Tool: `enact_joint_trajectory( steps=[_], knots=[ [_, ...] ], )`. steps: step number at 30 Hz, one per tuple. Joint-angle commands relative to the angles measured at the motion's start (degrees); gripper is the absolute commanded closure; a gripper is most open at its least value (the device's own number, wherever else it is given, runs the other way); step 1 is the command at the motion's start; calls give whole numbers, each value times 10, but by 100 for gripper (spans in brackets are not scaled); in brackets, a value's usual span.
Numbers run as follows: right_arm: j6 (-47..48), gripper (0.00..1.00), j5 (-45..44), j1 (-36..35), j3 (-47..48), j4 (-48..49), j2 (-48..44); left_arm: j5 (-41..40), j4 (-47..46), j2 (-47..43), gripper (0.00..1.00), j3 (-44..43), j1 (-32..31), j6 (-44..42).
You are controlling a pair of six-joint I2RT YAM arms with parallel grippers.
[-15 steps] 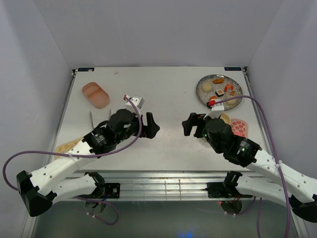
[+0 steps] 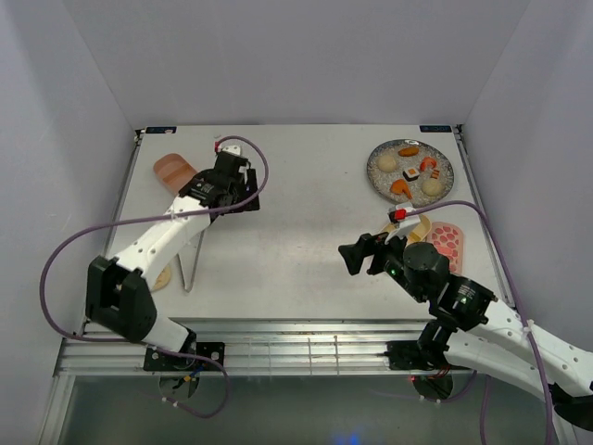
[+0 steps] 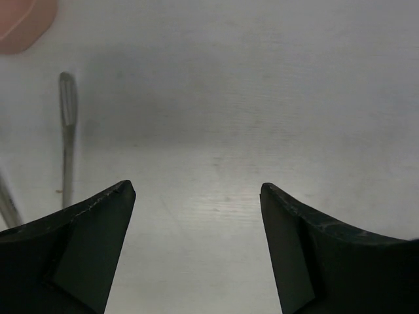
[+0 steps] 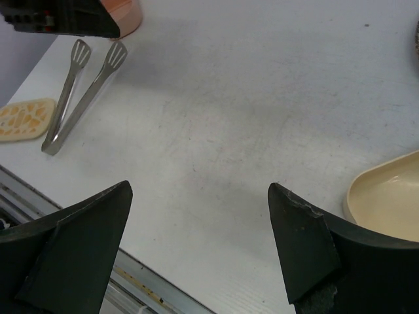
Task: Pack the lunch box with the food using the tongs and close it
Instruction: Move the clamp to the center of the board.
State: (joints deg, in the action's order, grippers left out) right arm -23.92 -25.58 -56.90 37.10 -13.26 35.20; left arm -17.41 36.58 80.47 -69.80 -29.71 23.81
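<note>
The silvery tongs (image 2: pixel 194 259) lie on the table at the left, also in the right wrist view (image 4: pixel 82 91) and at the left edge of the left wrist view (image 3: pixel 66 131). My left gripper (image 2: pixel 239 197) hovers open beside the pink tray (image 2: pixel 172 171), above bare table (image 3: pixel 196 186). The food (image 2: pixel 409 172) sits on a grey speckled plate (image 2: pixel 442 169) at the far right. My right gripper (image 2: pixel 359 252) stands open over bare table (image 4: pixel 200 184), left of the tan tray (image 2: pixel 418 225) and a pink lid (image 2: pixel 448 241).
A tan-yellow patterned lid (image 4: pixel 25 120) lies near the left front edge, partly under the left arm (image 2: pixel 163 276). The table's metal front rail (image 4: pixel 150 288) runs just below the right gripper. White walls close in the left, the right and the back.
My left arm has swung from the table's middle out to the far left beside the pink tray, uncovering the tongs. The right gripper has drawn slightly nearer the front edge.
</note>
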Motion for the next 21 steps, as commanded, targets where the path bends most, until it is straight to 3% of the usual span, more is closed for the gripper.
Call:
enact_joint_trajectory(
  steps=[1, 8, 11, 21],
  knots=[
    [12, 10, 30, -1, -9, 46, -17, 3, 91, 62, 14, -30, 72, -22],
    [16, 10, 52, -1, -17, 36, -44, -9, 119, 99, 15, -27, 131, -31],
    [21, 10, 62, -1, -26, 37, -61, 30, 119, 108, 19, -5, 174, -36],
    [36, 10, 62, -1, -42, 18, -109, 48, 76, 139, 21, 63, 224, -67]
  ],
)
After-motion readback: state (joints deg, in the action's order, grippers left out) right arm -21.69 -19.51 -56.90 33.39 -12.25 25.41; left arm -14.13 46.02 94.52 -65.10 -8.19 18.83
